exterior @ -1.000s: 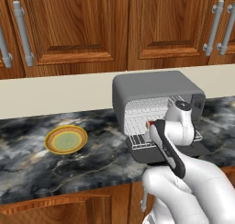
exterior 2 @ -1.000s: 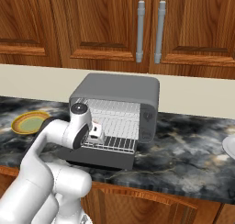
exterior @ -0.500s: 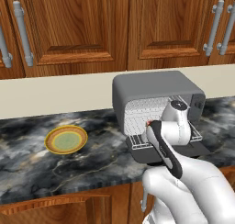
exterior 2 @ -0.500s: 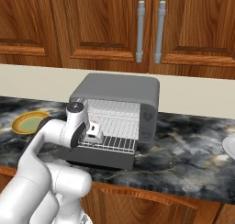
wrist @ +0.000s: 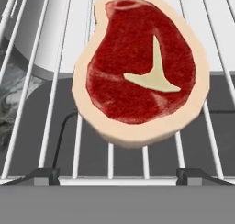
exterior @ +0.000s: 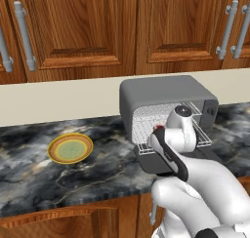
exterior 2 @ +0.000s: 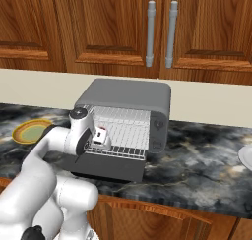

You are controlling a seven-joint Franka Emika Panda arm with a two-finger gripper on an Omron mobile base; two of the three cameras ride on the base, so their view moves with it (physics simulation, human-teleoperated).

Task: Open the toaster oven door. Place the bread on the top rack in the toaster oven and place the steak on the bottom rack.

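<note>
steak (wrist: 142, 67) — flat on pulled-out wire rack (wrist: 59, 103) | pincer — released, holding nothing, above it

Brown wooden wall cupboards (exterior: 88, 32) with silver bar handles (exterior 2: 160, 35) hang above a plain cream wall strip (exterior: 58, 103). Below runs a dark marbled tabletop (exterior 2: 206, 167), with wooden cabinet fronts (exterior: 58, 222) underneath.

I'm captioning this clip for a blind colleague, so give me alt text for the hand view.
A red steak with a pale rim and a pale T-shaped mark lies flat on a silver wire rack, seen close from above. Through the wires show the dark grey toaster oven door and a patch of marbled counter.
</note>
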